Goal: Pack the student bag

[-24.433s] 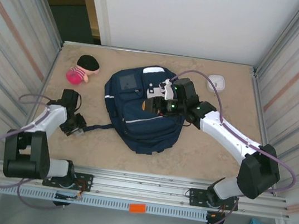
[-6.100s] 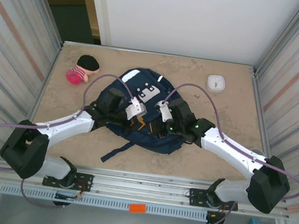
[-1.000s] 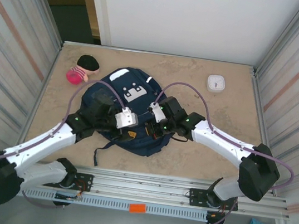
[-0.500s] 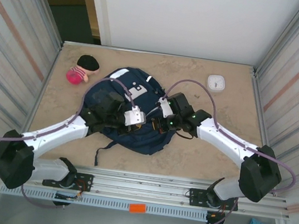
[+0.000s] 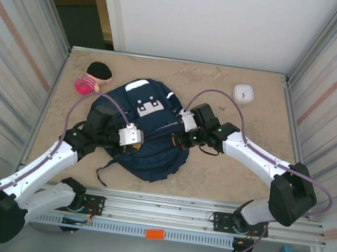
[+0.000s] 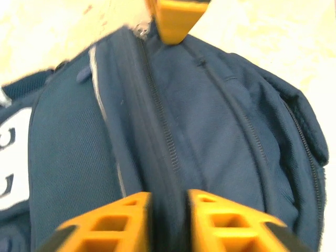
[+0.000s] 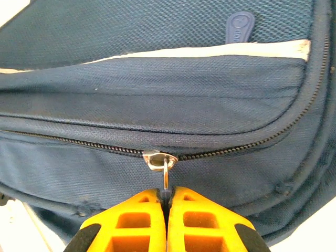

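Note:
The student bag (image 5: pixel 148 137), navy with a white patch, lies mid-table between both arms. My right gripper (image 7: pixel 167 197) is shut on the metal zipper pull (image 7: pixel 166 176), which hangs from the slider (image 7: pixel 160 160) on the bag's (image 7: pixel 157 79) long zip. From above, the right gripper (image 5: pixel 176 141) is at the bag's right side. My left gripper (image 6: pixel 168 210) is opening around a raised ridge of bag fabric (image 6: pixel 220 121) along a zip seam. Its orange fingers (image 6: pixel 220 215) sit either side of the fold. From above, the left gripper (image 5: pixel 134 149) is over the bag's near-left part.
A small pink doll with a black hat (image 5: pixel 93 77) lies at the far left of the table. A white square box (image 5: pixel 243 93) sits at the far right. Metal walls close in both sides. A dark strap (image 5: pixel 106 170) trails toward the near edge.
My left arm has drawn back toward the near left, and the bag has shifted and turned slightly with it. The right gripper keeps its hold on the zipper pull.

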Tool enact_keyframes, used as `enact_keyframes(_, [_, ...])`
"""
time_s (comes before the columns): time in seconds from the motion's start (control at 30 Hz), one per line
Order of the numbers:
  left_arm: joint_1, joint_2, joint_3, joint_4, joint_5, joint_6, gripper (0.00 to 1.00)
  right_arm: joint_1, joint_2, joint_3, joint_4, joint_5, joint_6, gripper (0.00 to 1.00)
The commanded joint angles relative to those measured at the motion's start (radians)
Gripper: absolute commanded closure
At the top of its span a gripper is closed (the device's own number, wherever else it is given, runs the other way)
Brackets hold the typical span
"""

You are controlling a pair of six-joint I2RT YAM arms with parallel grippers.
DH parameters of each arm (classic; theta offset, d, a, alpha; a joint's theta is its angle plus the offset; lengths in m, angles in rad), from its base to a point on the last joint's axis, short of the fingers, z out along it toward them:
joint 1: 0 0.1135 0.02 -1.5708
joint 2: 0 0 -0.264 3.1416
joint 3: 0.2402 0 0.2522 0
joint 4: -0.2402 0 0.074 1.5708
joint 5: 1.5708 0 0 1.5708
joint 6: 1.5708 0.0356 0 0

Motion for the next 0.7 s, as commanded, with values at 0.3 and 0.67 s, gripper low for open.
enact_keyframes(0.3, [-0.231,0.122,0.078,0.181,-0.217,-0.266,0.28,0.068,-0.04,0.0,0.01,0.059,-0.002,1.0])
enact_keyframes(0.67, [-0.288,0.345,0.165,0.201,-0.268,-0.255,0.75,0.051,-0.071,-0.011,0.011,0.054,0.001,1.0])
